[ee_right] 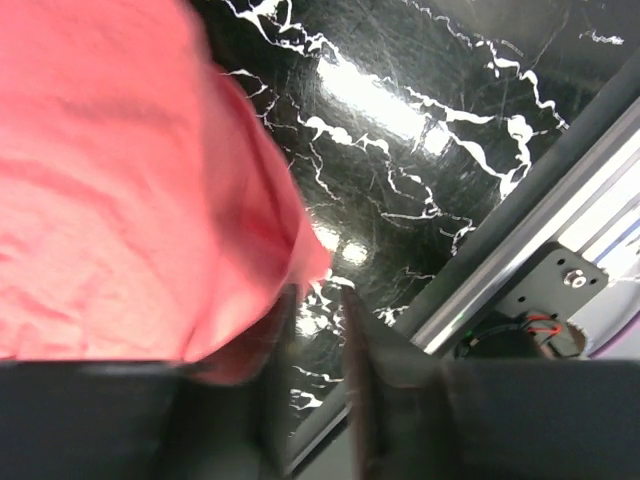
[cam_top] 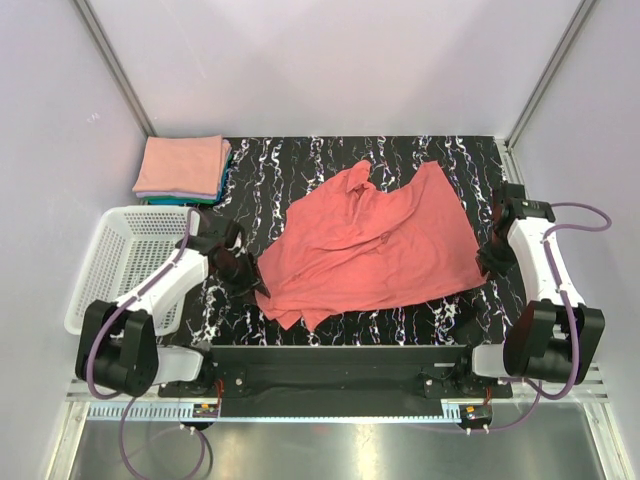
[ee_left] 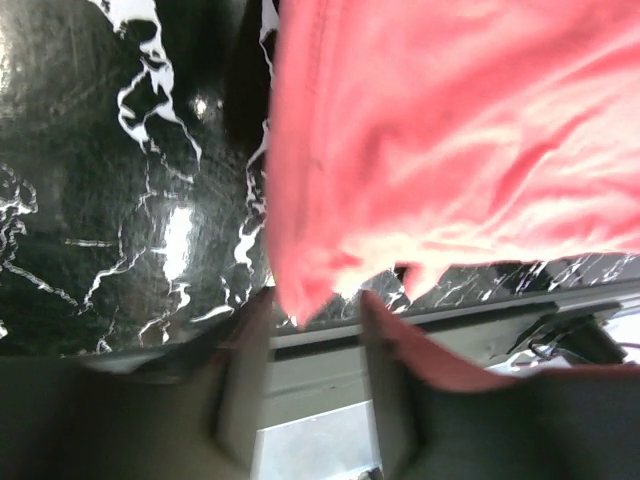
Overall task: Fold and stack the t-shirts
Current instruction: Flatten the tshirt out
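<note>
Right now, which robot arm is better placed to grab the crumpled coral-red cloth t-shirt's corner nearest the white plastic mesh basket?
Left. The left gripper sits right at that corner of the coral-red t-shirt, jaws parted around its tip. The right gripper is at the shirt's opposite edge.

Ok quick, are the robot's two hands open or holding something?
Left gripper: open, with a corner of the coral-red shirt loose between its fingers.
Right gripper: slightly open, shirt edge at its tips, not pinched.
</note>
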Controlling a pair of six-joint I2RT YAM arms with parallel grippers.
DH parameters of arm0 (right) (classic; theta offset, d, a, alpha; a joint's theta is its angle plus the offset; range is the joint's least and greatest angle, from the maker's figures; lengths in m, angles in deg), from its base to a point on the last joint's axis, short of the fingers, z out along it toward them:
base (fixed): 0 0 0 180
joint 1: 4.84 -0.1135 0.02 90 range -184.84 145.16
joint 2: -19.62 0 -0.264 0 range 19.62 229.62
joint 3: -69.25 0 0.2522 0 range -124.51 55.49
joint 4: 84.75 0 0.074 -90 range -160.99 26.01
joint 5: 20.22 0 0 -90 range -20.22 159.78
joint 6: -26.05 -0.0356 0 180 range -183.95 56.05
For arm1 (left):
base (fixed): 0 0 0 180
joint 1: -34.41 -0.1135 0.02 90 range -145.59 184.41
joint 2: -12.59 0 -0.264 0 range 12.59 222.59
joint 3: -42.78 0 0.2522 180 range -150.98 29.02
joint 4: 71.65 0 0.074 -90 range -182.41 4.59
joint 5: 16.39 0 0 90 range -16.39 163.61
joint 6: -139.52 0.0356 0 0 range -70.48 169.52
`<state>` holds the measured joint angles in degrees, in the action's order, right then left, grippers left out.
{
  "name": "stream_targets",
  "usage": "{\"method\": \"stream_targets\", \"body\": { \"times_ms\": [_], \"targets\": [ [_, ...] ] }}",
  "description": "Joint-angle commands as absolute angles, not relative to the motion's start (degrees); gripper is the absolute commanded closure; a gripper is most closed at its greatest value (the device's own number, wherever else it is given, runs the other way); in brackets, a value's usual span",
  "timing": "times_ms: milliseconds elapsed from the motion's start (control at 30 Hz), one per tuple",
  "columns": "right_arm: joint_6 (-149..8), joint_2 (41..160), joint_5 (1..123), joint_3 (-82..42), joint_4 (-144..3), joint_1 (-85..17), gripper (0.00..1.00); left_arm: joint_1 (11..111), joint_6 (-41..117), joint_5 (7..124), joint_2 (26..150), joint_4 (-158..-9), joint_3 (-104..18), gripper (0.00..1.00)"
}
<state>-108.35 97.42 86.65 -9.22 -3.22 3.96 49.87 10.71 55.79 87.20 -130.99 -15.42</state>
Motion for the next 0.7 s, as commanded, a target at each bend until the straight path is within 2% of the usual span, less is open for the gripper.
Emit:
{"method": "stream_targets", "body": {
  "times_ms": [0, 33, 100, 200, 300, 367, 433, 467, 500, 667],
  "targets": [
    [-106.6, 95.2, 87.2, -13.0, -2.3, 4.2, 0.63, 50.2, 11.8, 56.3, 82.6, -133.9, -18.8, 0.43],
    [-106.3, 95.4, 86.8, -14.5, -2.7, 4.3, 0.57, 50.1, 11.9, 57.6, 81.9, -134.5, -22.6, 0.39],
    [-104.2, 96.1, 82.8, -18.8, -4.8, 4.3, 0.52, 50.1, 12.6, 62.1, 83.7, -134.2, -28.1, 0.34],
    [-99.0, 99.5, 71.9, -21.7, -15.2, 4.2, 0.49, 50.0, 14.1, 67.5, 90.4, -130.1, -37.1, 0.33],
    [-96.2, 107.0, 66.5, -26.1, -23.9, 4.2, 0.50, 49.5, 15.2, 71.3, 101.8, -124.2, -46.2, 0.34],
    [-95.8, 115.2, 66.4, -30.4, -25.5, 4.2, 0.50, 49.3, 16.5, 72.6, 112.4, -123.1, -55.9, 0.34],
    [-96.4, 124.5, 69.2, -39.7, -22.8, 4.2, 0.52, 48.9, 17.6, 71.7, 119.9, -126.9, -64.0, 0.35],
    [-96.6, 127.5, 69.5, -43.0, -21.9, 4.2, 0.52, 48.9, 19.3, 71.8, 126.6, -127.8, -71.7, 0.35],
    [-96.2, 130.3, 71.4, -48.2, -21.8, 4.2, 0.52, 48.9, 20.3, 71.4, 129.0, -128.3, -74.4, 0.35],
    [-90.0, 144.2, 70.3, -58.9, -22.6, 4.2, 0.49, 48.6, 22.8, 71.4, 137.3, -127.4, -81.4, 0.36]
  ]
}}
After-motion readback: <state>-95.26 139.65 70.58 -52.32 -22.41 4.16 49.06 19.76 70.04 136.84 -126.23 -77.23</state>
